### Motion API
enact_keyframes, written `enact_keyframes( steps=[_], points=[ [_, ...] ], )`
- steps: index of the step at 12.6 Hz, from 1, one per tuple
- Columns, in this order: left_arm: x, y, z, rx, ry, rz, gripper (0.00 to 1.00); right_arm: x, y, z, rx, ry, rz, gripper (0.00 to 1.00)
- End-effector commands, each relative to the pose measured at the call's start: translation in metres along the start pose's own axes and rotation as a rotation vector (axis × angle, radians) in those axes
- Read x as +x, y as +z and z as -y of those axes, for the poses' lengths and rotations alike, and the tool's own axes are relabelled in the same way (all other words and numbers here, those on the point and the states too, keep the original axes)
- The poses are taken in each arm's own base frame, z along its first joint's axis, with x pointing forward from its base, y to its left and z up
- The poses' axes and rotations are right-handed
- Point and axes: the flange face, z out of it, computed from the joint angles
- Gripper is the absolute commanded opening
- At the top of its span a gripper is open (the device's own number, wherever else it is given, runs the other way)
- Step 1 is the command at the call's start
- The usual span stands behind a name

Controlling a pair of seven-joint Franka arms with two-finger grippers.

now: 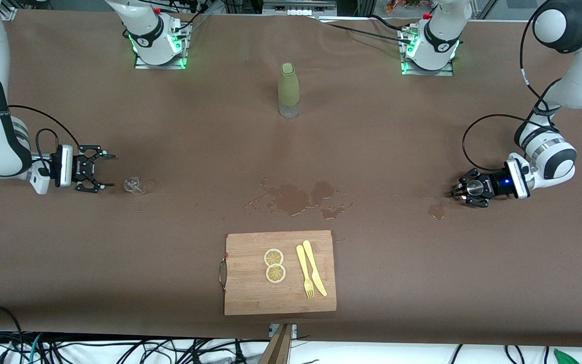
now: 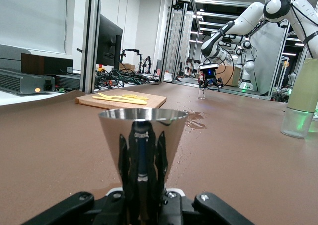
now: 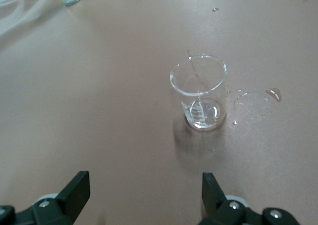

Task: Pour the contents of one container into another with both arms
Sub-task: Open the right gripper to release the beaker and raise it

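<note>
A small clear glass beaker (image 1: 134, 186) stands on the brown table toward the right arm's end. My right gripper (image 1: 104, 172) is low, just beside it and apart from it. In the right wrist view the beaker (image 3: 199, 93) sits ahead of the right gripper (image 3: 144, 187), whose fingers (image 3: 75, 187) are spread wide with nothing between them. Toward the left arm's end, my left gripper (image 1: 465, 190) is shut on a shiny metal cup (image 1: 474, 188) standing low at the table. That cup (image 2: 141, 138) rises straight out of the left gripper (image 2: 141, 197) in the left wrist view.
A green-sleeved bottle (image 1: 288, 91) stands mid-table near the bases. Water puddles (image 1: 296, 198) lie in the middle, and a small one (image 1: 436, 211) lies by the metal cup. A wooden cutting board (image 1: 250, 298) near the front edge carries lemon slices (image 1: 274, 265) and yellow cutlery (image 1: 311, 275).
</note>
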Motion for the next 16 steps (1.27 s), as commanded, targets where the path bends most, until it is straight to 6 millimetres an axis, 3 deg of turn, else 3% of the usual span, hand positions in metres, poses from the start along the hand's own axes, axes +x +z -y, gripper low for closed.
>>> enact_keyframes(
  steps=[1,2,5,9,13,14,15,16],
  points=[
    [0.003,0.000,-0.005,-0.024,0.026,0.004,0.13,0.005,-0.010,0.004,0.020,-0.011,0.016,1.00],
    [0.002,0.000,-0.005,-0.024,0.024,0.004,0.19,0.007,-0.013,0.004,0.021,-0.017,0.026,1.00],
    [0.002,0.000,-0.005,-0.024,0.024,0.004,0.24,0.017,-0.030,0.007,0.028,0.010,0.091,1.00],
    [0.002,-0.001,-0.005,-0.023,0.024,0.005,0.24,0.071,-0.050,0.006,0.015,0.113,0.222,1.00],
    [0.000,-0.005,-0.006,-0.019,0.022,0.011,0.29,0.145,-0.074,0.015,-0.038,0.271,0.386,1.00],
    [0.000,-0.005,-0.006,-0.018,0.022,0.011,0.36,0.162,-0.078,0.018,-0.059,0.308,0.417,1.00],
    [0.000,-0.006,-0.006,-0.017,0.026,0.010,0.99,0.179,-0.080,0.021,-0.074,0.345,0.447,1.00],
    [0.001,-0.007,-0.006,-0.017,0.055,0.009,1.00,0.196,-0.080,0.023,-0.090,0.365,0.479,1.00]
  ],
)
